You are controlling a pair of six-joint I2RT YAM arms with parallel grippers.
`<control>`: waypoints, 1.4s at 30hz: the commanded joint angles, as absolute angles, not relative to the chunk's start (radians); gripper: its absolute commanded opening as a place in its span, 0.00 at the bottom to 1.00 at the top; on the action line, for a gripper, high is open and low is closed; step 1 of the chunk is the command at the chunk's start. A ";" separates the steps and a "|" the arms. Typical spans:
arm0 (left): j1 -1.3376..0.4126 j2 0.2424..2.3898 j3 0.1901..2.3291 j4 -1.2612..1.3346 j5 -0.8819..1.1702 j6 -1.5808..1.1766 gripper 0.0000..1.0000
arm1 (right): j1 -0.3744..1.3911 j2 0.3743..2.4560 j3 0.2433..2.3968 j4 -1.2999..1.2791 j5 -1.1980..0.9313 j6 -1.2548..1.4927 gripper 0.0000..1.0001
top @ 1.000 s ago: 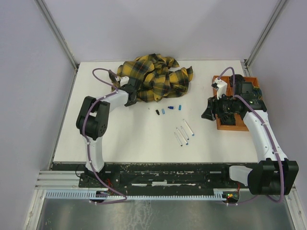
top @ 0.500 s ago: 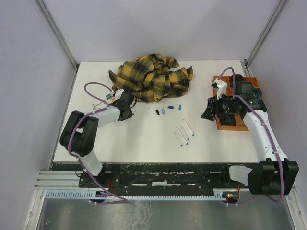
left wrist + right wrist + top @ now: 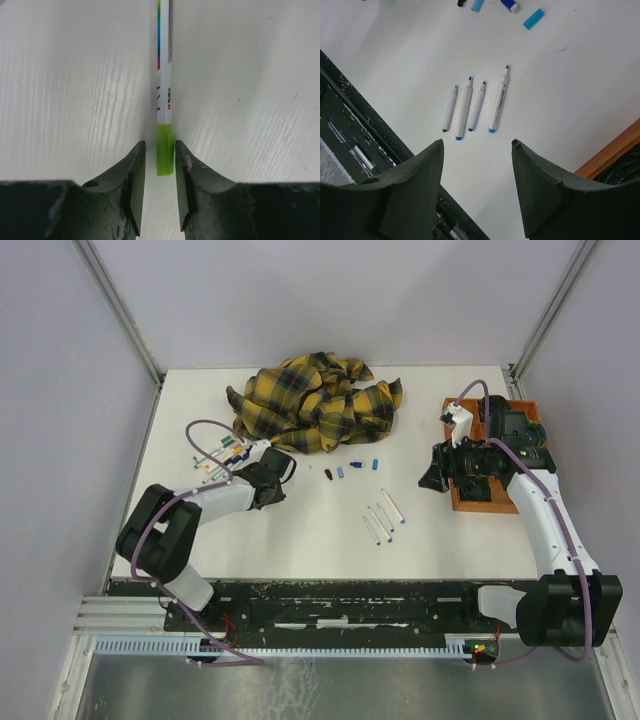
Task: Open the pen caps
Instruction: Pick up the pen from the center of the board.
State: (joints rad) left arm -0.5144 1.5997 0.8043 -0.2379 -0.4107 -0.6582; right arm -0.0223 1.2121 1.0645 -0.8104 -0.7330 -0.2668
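The left end effector (image 3: pixel 159 147) sits low just in front of the plaid cloth's (image 3: pixel 315 405) left corner. Its jaws are narrowly parted around the green cap (image 3: pixel 165 152) of a white marker pen (image 3: pixel 164 75) lying flat, with a sliver of gap on one side, so it is not clamped. That cap looks light, hard and slick, and the barrel would likely roll or skid if nudged. The best hold is probably square across the cap's short length, with the barrel pinned or gripped by the other arm. More capped pens (image 3: pixel 215 455) lie left of the cloth's near edge, and loose caps (image 3: pixel 350 469) lie just in front of its right side. Four uncapped pens (image 3: pixel 470 107) lie further in front again. The right end effector (image 3: pixel 476 145) hangs wide open and empty well right of the cloth, beside a wooden tray (image 3: pixel 480 502). The white tabletop (image 3: pixel 300 550) is matte and finely grained, enclosed by pale lavender walls.
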 commanded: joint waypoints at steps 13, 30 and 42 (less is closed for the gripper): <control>-0.558 1.687 0.863 -0.387 -0.427 -0.614 0.24 | -0.028 1.219 1.071 -0.802 -0.786 -0.271 0.65; -0.570 1.671 0.832 -0.381 -0.417 -0.599 0.09 | -0.029 1.220 1.074 -0.810 -0.796 -0.278 0.65; -0.667 1.458 0.768 -0.267 -0.321 -0.486 0.03 | -0.020 1.120 1.018 -0.924 -1.125 -0.650 0.73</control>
State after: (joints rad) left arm -0.6415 1.5692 0.8043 -0.3180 -0.3851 -0.5602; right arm -0.0227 1.1881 1.0534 -0.8787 -0.9543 -0.4286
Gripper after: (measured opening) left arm 0.167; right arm 0.691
